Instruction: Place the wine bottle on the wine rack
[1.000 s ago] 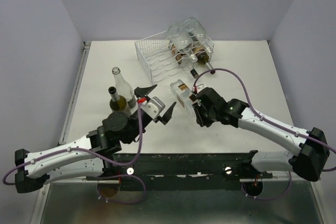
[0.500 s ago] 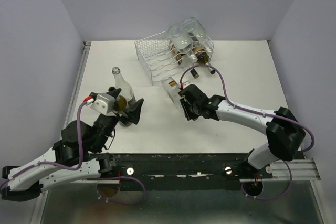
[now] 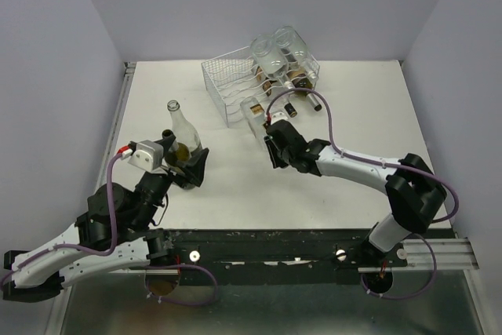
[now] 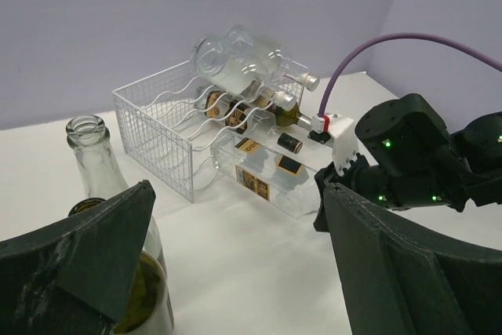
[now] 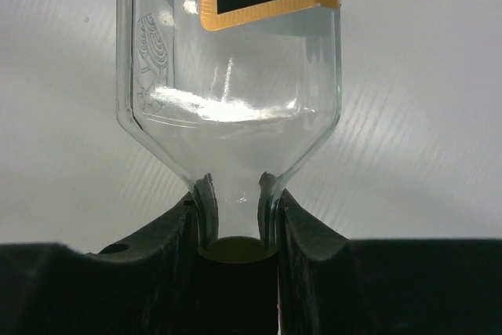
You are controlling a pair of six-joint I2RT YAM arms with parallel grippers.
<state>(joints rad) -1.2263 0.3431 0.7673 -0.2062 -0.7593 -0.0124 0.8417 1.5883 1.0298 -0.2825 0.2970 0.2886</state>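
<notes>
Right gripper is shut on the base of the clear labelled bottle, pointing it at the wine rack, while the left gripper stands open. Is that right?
Not the base: the right wrist view shows the right gripper shut on the neck of the clear labelled bottle. It does point at the wine rack, and the left gripper stands open.
</notes>
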